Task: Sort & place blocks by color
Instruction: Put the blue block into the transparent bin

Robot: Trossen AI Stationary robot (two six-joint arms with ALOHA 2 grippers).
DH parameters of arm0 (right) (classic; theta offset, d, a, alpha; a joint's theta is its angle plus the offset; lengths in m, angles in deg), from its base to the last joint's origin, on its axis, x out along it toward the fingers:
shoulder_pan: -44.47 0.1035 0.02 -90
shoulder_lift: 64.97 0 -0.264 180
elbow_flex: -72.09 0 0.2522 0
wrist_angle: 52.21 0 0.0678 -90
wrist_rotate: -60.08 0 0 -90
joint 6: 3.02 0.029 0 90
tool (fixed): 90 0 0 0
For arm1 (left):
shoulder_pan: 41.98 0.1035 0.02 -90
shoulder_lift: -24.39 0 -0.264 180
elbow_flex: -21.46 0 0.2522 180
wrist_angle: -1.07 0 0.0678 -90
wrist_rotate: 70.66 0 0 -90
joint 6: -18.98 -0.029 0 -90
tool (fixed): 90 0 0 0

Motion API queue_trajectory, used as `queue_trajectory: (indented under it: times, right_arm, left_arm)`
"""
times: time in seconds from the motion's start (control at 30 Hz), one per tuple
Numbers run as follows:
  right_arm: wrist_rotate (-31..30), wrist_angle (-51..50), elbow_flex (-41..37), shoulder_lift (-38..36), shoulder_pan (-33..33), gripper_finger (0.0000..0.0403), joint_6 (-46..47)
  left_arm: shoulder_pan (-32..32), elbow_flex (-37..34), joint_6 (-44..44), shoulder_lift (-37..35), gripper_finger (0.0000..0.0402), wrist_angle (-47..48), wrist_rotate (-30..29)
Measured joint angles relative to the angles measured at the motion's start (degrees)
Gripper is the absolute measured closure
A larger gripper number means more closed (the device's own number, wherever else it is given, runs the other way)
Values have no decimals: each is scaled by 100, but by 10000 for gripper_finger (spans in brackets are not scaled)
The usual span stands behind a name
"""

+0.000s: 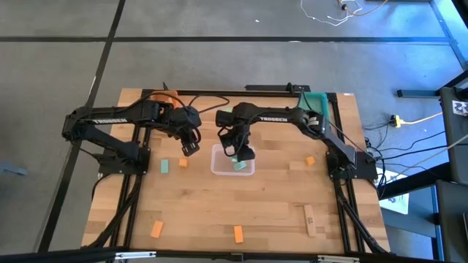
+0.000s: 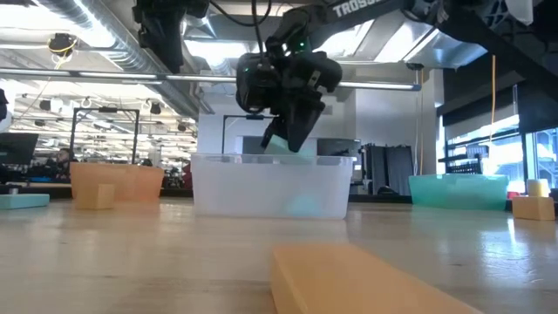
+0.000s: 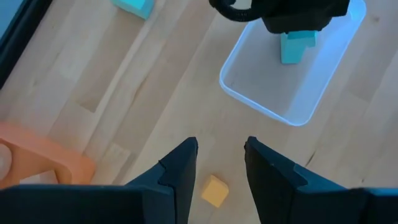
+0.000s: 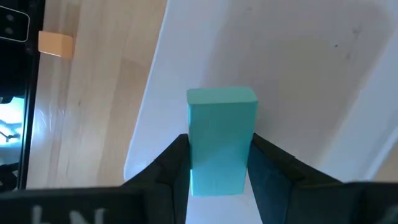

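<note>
"TROSSEN" on left arm point(image 1: 110, 122) (white lettering)

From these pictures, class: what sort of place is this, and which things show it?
Probably a robotics lab or workshop: a wooden table on a metal frame, loose cables on the floor, exposed ceiling ducts and workbenches behind.

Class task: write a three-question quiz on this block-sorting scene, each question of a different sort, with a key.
1. True or false: the right gripper holds a mint green block above the clear tray.
2. Multiple choice: what lies just beyond the left gripper? A) a tan block B) a small orange block C) a teal tray
3. Fill in: the left gripper's fingers stand ____ with nothing between them.

Key: 1 true; 2 B; 3 open.
</note>
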Motion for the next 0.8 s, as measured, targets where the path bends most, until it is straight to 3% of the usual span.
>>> queue_trajectory:
  times: [0.23, 0.47, 0.8]
  right_arm:
    - [-7, 187, 0, 3, -14, 213, 2]
    - [0, 215, 2, -21, -114, 207, 24]
    - [3, 165, 4, -905, -774, 206, 39]
  left_arm:
    - [0, 2, 297, 0, 274, 266, -27]
    - [0, 0, 1048, 0, 274, 904, -85]
    - [-220, 2, 4608, 4, 274, 2364, 110]
